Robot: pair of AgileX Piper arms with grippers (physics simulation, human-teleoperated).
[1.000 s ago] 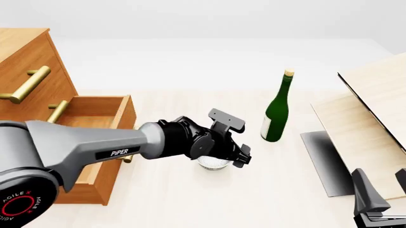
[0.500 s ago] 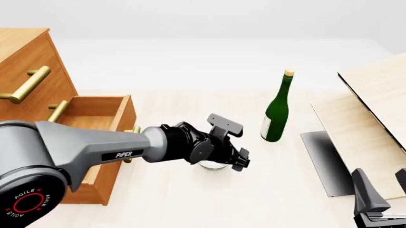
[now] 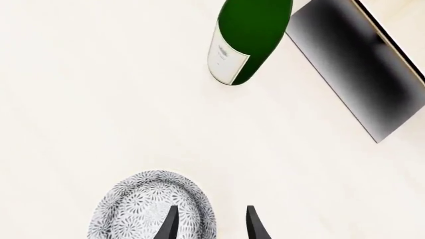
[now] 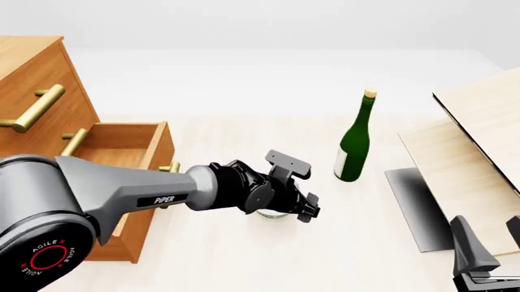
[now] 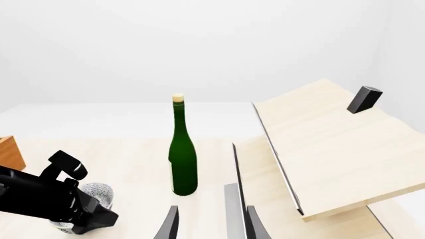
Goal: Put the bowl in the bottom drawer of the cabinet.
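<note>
Lowering your left claw (image 4: 294, 207) onto the bowl (image 3: 154, 206) since a second ago | fingers parted astride its rim, nothing gripped | bowl on the worktop (image 4: 243, 255), beside the bottle (image 4: 354, 141) | bottom drawer (image 4: 122, 176) stands open | right claw (image 5: 208, 225) idle, spread | pinch next.

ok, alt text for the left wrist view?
Left gripper, open, straddles the rim of the speckled white bowl on the pale table: one finger inside, one outside. Beyond stand a green bottle and a dark panel.
</note>
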